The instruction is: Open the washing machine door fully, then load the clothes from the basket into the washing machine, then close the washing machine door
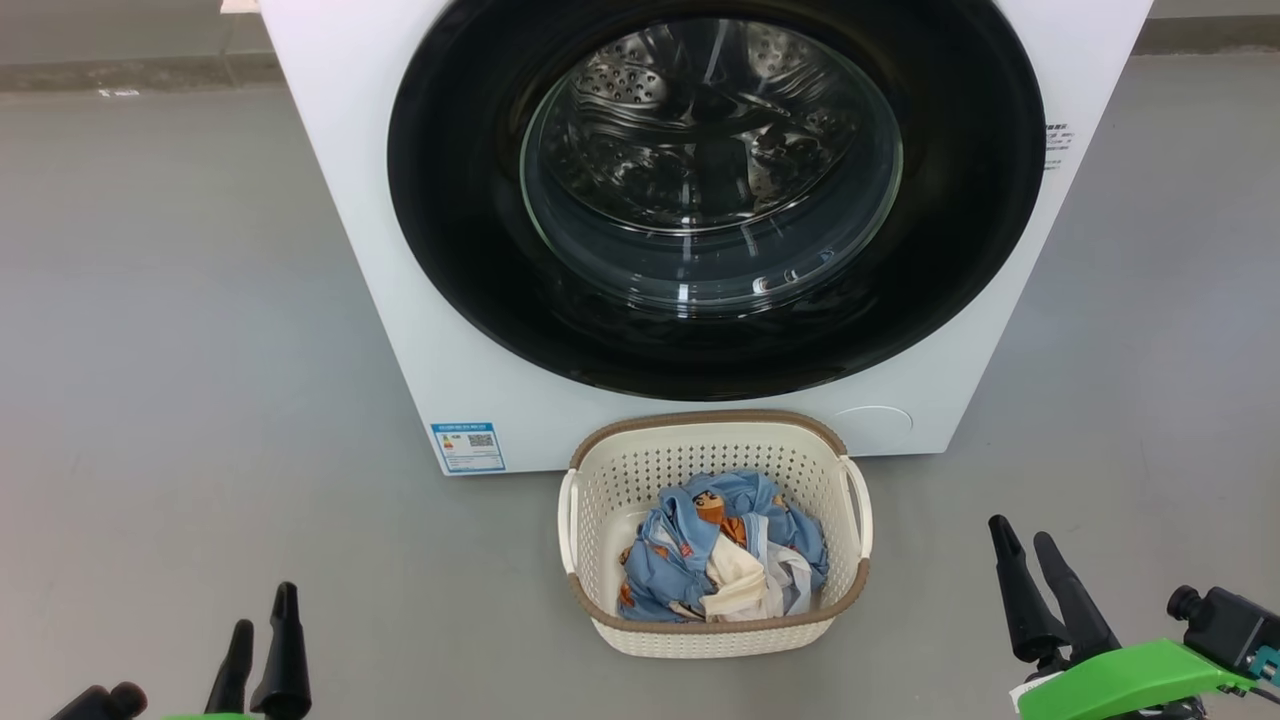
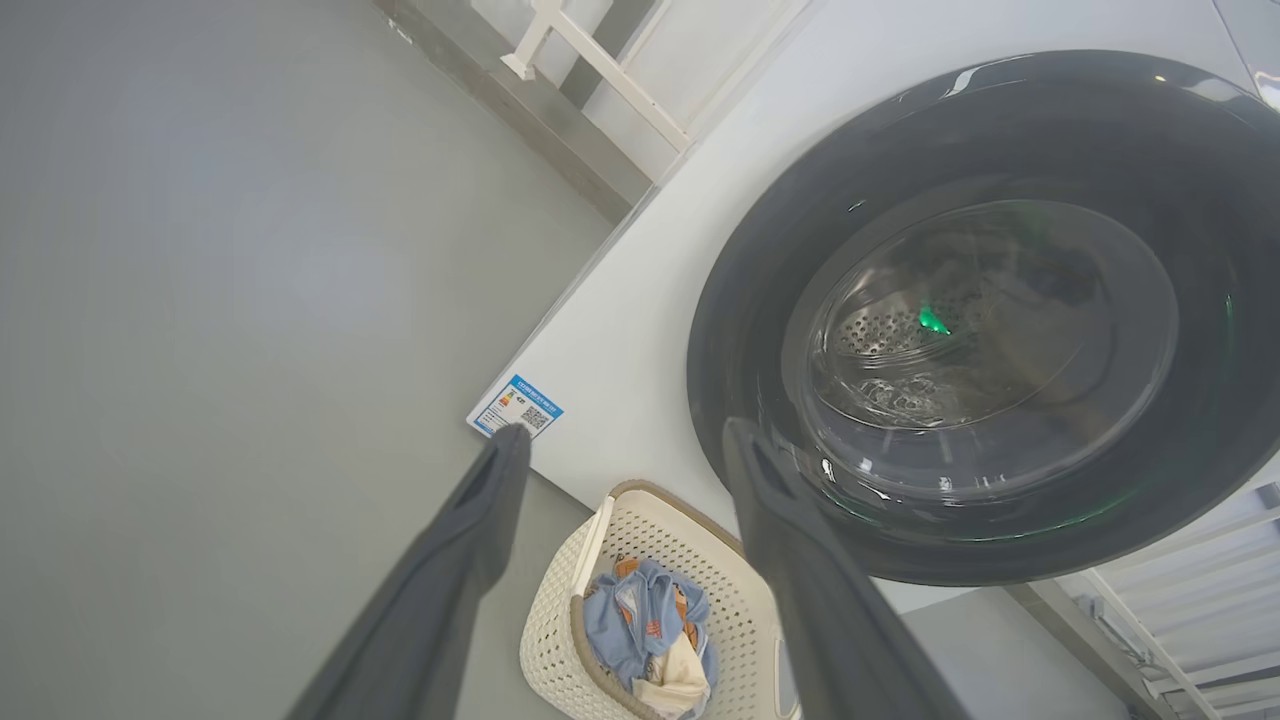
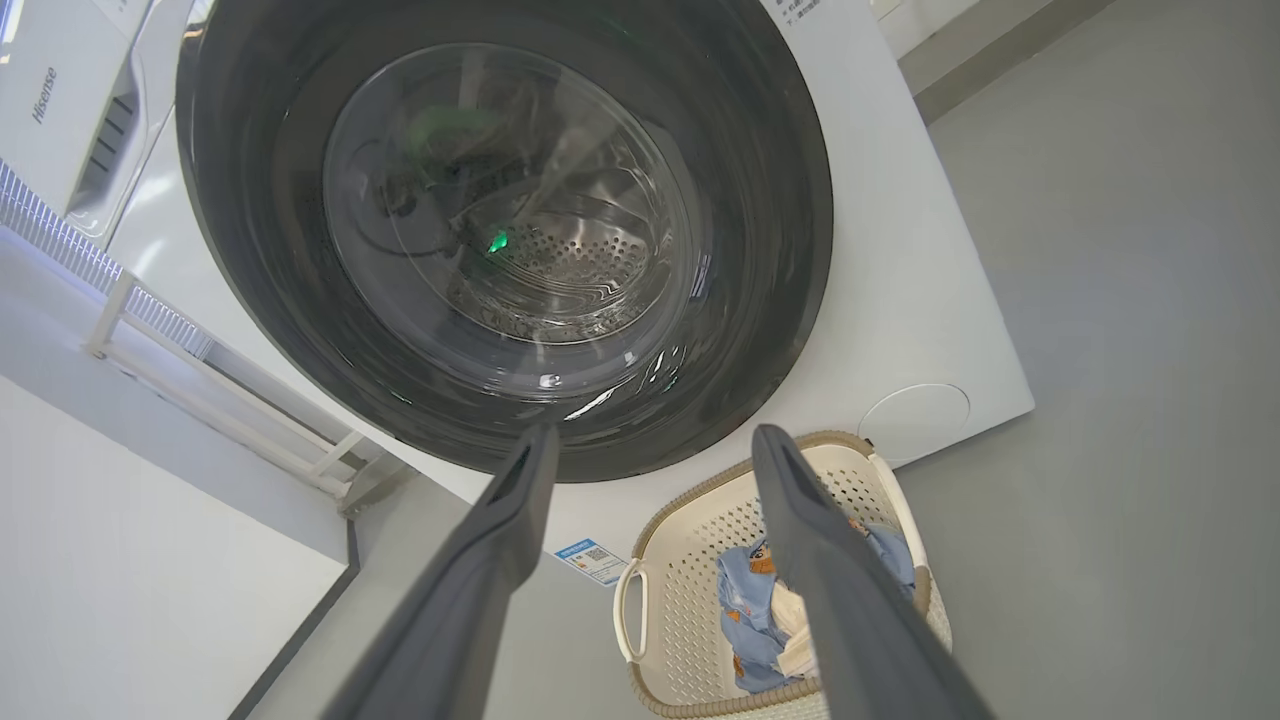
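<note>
The white washing machine (image 1: pixel 340 150) stands straight ahead, and its round black-rimmed door (image 1: pixel 470 250) with the clear glass bowl sits flush against the front. On the floor before it is the cream basket (image 1: pixel 620 480) holding the light blue, white and cream clothes (image 1: pixel 715 545). My left gripper (image 1: pixel 264 612) is at the lower left, open, well short of the basket. My right gripper (image 1: pixel 1022 536) is at the lower right, open and empty, to the basket's right. Both wrist views look past spread fingers at the door (image 2: pixel 760 300) (image 3: pixel 780 200) and the basket (image 2: pixel 560 620) (image 3: pixel 690 560).
Grey floor surrounds the machine on both sides. A blue label sticker (image 1: pixel 468 447) marks the machine's lower left corner and a round cap (image 1: pixel 872 420) its lower right. White shelving and another white appliance (image 3: pixel 60 110) stand beyond the machine.
</note>
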`<state>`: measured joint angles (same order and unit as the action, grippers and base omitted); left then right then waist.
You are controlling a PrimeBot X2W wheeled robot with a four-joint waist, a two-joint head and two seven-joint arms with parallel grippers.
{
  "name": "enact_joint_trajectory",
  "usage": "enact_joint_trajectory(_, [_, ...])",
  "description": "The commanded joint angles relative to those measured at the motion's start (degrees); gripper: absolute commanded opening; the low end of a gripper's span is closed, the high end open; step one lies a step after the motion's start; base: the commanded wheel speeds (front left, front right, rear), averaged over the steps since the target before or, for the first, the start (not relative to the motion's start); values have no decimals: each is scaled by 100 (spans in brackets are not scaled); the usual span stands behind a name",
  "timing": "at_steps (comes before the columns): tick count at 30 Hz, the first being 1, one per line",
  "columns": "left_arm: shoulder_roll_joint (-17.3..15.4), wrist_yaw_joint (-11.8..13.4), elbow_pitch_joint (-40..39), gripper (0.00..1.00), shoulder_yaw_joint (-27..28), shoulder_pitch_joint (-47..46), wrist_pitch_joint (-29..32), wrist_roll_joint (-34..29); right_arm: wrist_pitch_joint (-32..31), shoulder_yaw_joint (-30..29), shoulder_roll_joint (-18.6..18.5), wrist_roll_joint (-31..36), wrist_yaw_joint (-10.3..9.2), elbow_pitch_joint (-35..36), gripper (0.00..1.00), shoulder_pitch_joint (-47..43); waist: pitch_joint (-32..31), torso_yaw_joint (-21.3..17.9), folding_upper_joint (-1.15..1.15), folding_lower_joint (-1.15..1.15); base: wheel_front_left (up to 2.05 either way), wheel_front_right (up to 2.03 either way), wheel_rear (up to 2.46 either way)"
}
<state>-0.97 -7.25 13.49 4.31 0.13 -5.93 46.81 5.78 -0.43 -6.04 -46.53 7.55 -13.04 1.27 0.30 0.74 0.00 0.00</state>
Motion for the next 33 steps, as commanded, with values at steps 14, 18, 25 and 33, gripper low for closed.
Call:
enact_joint_trajectory(14, [-137,-14,-295,100,233,49,-305,-1563,324,257,-249,1077,-5,166,100,202,8,6,0,0,0,0,0])
enact_joint_trajectory(18, [-143,-1,-335,100,264,69,-373,-1907,391,298,-287,1341,-5,148,100,207,12,8,0,0,0,0,0])
enact_joint_trajectory(25, [-154,46,-397,100,307,114,-491,-2431,508,366,-361,1797,-5,103,100,199,2,6,0,0,0,0,0])
enact_joint_trajectory(33, [-164,62,-440,100,341,148,-609,-2902,625,401,-406,2249,-6,-9,100,178,11,-4,0,0,0,0,0])
